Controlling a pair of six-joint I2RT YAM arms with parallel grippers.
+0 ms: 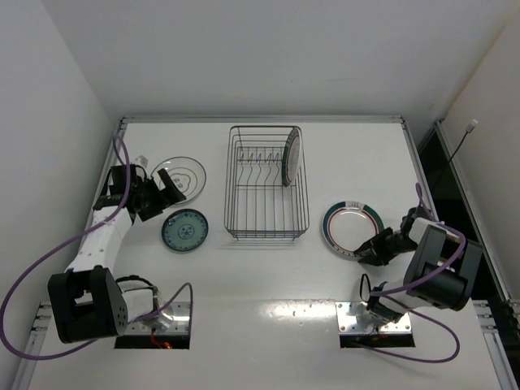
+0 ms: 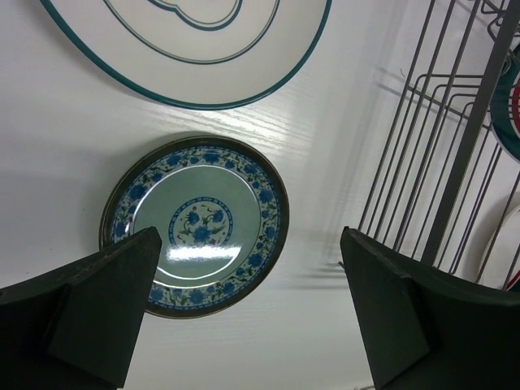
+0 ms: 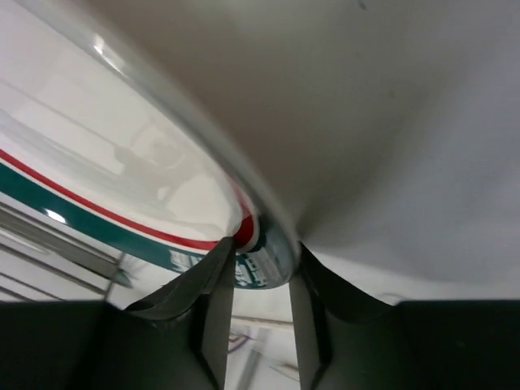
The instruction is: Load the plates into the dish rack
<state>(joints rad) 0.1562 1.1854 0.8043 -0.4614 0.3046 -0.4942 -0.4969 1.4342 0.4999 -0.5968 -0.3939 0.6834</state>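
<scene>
**Bench notes: one plate racked, three on the table**

Top external. A white table (image 1: 268,284) is boxed in by plain white walls (image 1: 57,97), with a metal rail (image 1: 260,119) along its far edge. Past the right edge lies a dark gap where a thin cable ends in a white plug (image 1: 472,125). The dish rack (image 1: 267,219) stands mid-table, long side running away from the arms. One banded plate stands upright (image 1: 291,157) in the rack's far right corner. Left of the rack the ringed plate (image 1: 185,174) lies flat, and the teal plate (image 1: 184,230) lies just nearer, apart from it. The second banded plate (image 1: 348,226) lies right of the rack. Purple cables (image 1: 32,284) loop from both arms. The left gripper (image 1: 165,195) hovers between the ringed and teal plates. The right gripper (image 1: 372,249) is at the near right rim of the second banded plate.

Left wrist. The jaws are spread wide and hold nothing. The teal plate sits on the table between the two fingers (image 2: 106,301) and below them, the ringed plate's edge is at the top of the view, and the rack wires are on the right.

Right wrist. The jaws are clenched on the second banded plate's rim, and both fingers (image 3: 215,301) touch it — I cannot tell whether the plate has left the table.
</scene>
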